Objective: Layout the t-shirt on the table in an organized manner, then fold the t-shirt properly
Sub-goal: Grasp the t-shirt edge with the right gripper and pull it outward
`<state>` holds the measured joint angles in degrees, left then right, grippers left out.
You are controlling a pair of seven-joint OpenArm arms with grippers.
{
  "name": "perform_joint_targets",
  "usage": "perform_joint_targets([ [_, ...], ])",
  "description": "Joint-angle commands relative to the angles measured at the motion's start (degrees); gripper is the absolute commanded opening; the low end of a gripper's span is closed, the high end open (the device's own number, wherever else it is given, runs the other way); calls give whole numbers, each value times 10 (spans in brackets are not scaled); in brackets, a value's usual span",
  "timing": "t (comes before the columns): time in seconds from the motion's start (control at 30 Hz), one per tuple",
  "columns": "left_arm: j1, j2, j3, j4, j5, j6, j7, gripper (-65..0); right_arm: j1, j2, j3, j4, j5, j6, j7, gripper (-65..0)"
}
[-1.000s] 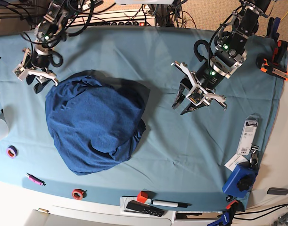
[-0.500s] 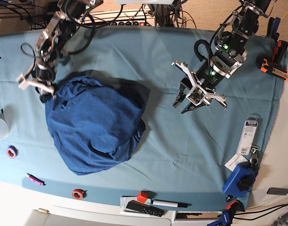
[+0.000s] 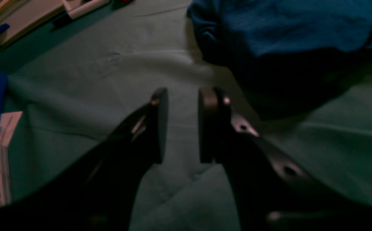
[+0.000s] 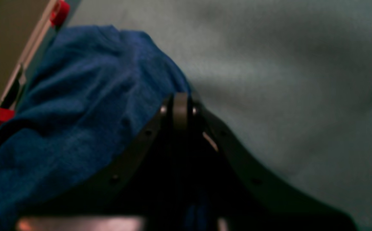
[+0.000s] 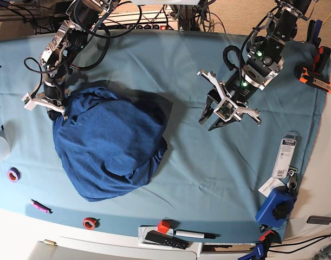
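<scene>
Trouble could come from how little cloth the right hand (image 5: pixel 47 104) may have. It is clenched tight at the far edge of the t-shirt (image 5: pixel 108 143). In the right wrist view its fingers (image 4: pixel 181 110) are pressed together right at the shirt's rim, but I cannot tell if any cloth is really pinched between them. If it has only a tiny bit, the shirt could slip out when the arm lifts. If it grabbed the teal cover too, the whole cover could bunch up and drag things.

The shirt is a crumpled blue lump on the side of the table (image 5: pixel 187 65) where the right arm works. No sleeves or collar can be made out, so the laying out is not done yet, I think. Pulling from one spot alone may only drag the lump along.

The left hand (image 5: pixel 228 116) hangs above bare table, well apart from the shirt, fingers partly spread and grasping nothing.

There is lots of open room in the middle of the table for spreading. The near edge is more crowded: a red tape ring (image 5: pixel 90 222), a purple ring (image 5: pixel 13 174), a pink pen (image 5: pixel 39 206) and a blue box (image 5: pixel 276 206) sit there. A sliding shirt could knock them off.
</scene>
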<state>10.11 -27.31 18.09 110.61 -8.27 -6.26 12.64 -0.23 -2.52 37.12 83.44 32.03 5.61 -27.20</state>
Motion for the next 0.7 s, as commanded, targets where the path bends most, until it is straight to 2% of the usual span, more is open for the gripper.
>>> perform_joint_targets([
  [0.0,-6,-3,-2,9,-4,2,-14,-473,5,13,1,11,5,9,10,-650],
  [0.17,-6,-3,-2,9,-4,2,-5,-473,-31,34,1,69,4,15,4,-650],
  [0.37,-6,-3,-2,9,-23,2,-5,-473,-116,35,1,211,-26,14,5,-650],
  [0.53,-6,-3,-2,9,-25,2,-3,-473,-180,35,1,292,-76,12,7,-650],
  [0.67,-6,-3,-2,9,-25,0,5,-473,-214,35,1,305,-128,-9,27,-650],
])
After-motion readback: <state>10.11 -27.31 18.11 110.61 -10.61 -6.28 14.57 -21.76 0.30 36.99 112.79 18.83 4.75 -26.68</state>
